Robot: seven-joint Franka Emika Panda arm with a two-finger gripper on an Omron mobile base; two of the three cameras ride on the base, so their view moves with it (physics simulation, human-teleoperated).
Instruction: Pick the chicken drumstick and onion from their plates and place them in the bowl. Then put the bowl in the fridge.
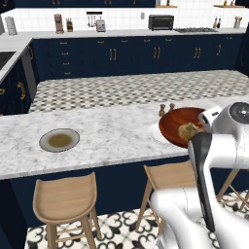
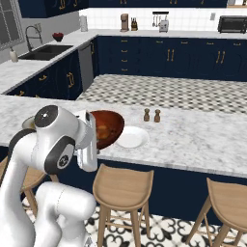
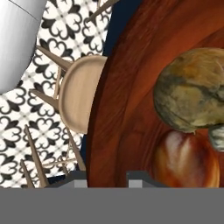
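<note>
Gripper (image 3: 107, 177) pinched bowl (image 3: 131, 87) rim at counter (image 1: 97, 141) front edge; onion (image 3: 192, 94), chicken drumstick (image 3: 186, 159) inside. Risk: tilt spills both, rim slips.

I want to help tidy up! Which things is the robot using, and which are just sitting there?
Using: bowl, onion and chicken drumstick inside it, gripper.
Just sitting: white plate, grey-rimmed plate, two shakers, stools, toaster oven.
</note>
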